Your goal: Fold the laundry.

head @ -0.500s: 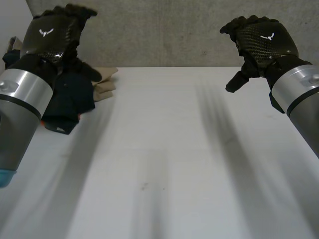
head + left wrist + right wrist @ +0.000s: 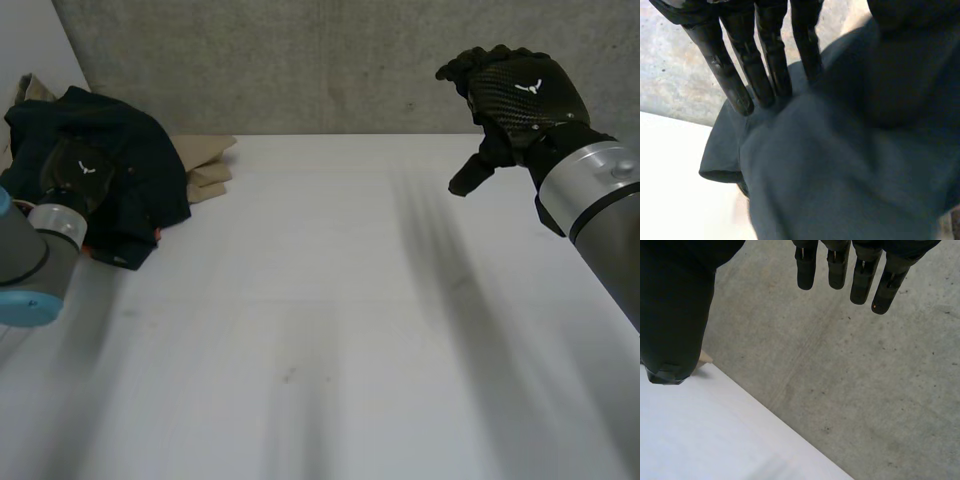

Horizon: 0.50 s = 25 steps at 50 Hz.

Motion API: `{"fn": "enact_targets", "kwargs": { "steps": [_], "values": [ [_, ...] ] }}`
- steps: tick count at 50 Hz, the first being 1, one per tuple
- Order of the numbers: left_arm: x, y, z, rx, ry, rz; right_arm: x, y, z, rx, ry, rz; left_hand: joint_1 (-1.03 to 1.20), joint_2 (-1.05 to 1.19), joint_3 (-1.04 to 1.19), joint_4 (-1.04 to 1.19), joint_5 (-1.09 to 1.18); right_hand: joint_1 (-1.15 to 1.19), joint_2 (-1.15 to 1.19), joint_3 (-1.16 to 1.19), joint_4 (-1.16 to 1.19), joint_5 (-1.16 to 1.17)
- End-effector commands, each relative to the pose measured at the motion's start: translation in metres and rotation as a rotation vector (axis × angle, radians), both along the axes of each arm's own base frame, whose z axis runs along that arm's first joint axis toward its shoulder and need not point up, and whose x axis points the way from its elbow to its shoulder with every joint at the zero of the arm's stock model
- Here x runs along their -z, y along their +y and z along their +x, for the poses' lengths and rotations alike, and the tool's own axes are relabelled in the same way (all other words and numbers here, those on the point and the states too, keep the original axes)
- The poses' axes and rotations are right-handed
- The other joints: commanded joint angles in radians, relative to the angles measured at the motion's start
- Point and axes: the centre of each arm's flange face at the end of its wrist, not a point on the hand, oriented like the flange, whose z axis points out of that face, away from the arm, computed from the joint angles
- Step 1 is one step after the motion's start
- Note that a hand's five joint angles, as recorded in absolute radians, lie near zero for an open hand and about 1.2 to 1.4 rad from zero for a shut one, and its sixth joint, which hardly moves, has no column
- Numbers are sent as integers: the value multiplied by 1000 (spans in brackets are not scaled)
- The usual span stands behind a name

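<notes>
2 garments lie heaped at the far left of the white table (image 2: pixel 330 330): 1 dark navy garment (image 2: pixel 140 160) over 1 beige garment (image 2: pixel 207 172). The left hand (image 2: pixel 75 175), raised before, has dropped onto the navy cloth, its straight fingers (image 2: pixel 765 65) touching a fold without gripping. The right hand (image 2: pixel 520 95) has barely moved, hovering at the far right with loosely extended fingers (image 2: pixel 840 265) holding nothing, before the grey wall (image 2: pixel 330 60).

Crumpled dark garment (image 2: pixel 130 135) over tan cloth (image 2: pixel 206 166)
</notes>
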Motion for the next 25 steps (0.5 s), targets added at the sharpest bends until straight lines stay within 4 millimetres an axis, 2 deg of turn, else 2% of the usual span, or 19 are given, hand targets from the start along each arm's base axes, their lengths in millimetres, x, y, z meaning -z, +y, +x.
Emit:
{"fn": "enact_targets", "kwargs": {
  "steps": [1, 4, 5, 8, 9, 12, 13, 15, 16, 17, 19, 20, 23, 24, 25],
  "values": [
    [-7, 1, -24, 45, -10, -72, 2, -2, 0, 3, 5, 5, 476, 529, 536, 548, 567, -20, -42, -33, -53, -60],
    [-16, 11, -46, 91, -2, -101, 2, -2, -1, 5, 5, 3, 476, 529, 536, 548, 567, -20, -42, -33, -53, -60],
    [-32, 22, -60, 127, 14, -127, 1, -2, -1, 5, 4, 2, 476, 529, 536, 548, 567, -20, -42, -33, -53, -60],
    [-59, 44, -79, 181, 70, -157, 0, -3, -1, 6, 3, -1, 476, 529, 536, 548, 567, -20, -42, -33, -53, -60],
    [-74, 62, -93, 230, 140, -158, 0, -3, -1, 6, 3, -2, 476, 529, 536, 548, 567, -20, -42, -33, -53, -60],
    [-95, 91, -114, 302, 303, -125, -3, -4, -1, 8, 0, -9, 476, 529, 536, 548, 567, -20, -42, -33, -53, -60],
    [-112, 115, -126, 346, 437, -81, -3, -4, -1, 8, -1, -11, 476, 529, 536, 548, 567, -20, -42, -33, -53, -60],
    [-126, 135, -133, 376, 547, -34, -4, -4, -2, 9, -2, -14, 476, 529, 536, 548, 567, -20, -42, -33, -53, -60],
    [-135, 158, -140, 409, 660, 47, -4, -6, -4, 19, -2, -15, 476, 529, 536, 548, 567, -20, -42, -33, -53, -60],
    [-139, 168, -143, 423, 708, 88, -6, -7, -5, 23, -3, -18, 476, 529, 536, 548, 567, -20, -42, -33, -53, -60],
    [-138, 185, -149, 447, 796, 188, -7, -10, -9, 35, -4, -21, 476, 529, 536, 548, 567, -20, -42, -33, -53, -60],
    [-128, 199, -157, 460, 855, 298, -7, -12, -11, 46, -5, -22, 476, 529, 536, 548, 567, -20, -42, -33, -53, -60],
    [-106, 216, -172, 467, 908, 451, -7, -13, -13, 51, -6, -21, 476, 529, 536, 548, 567, -20, -42, -33, -53, -60],
    [-87, 222, -182, 464, 917, 531, -8, -14, -13, 54, -8, -22, 476, 529, 536, 548, 567, -20, -42, -33, -53, -60],
    [-77, 225, -188, 460, 918, 565, -8, -14, -14, 55, -8, -22, 476, 529, 536, 548, 567, -20, -42, -33, -53, -60]
  ]
}}
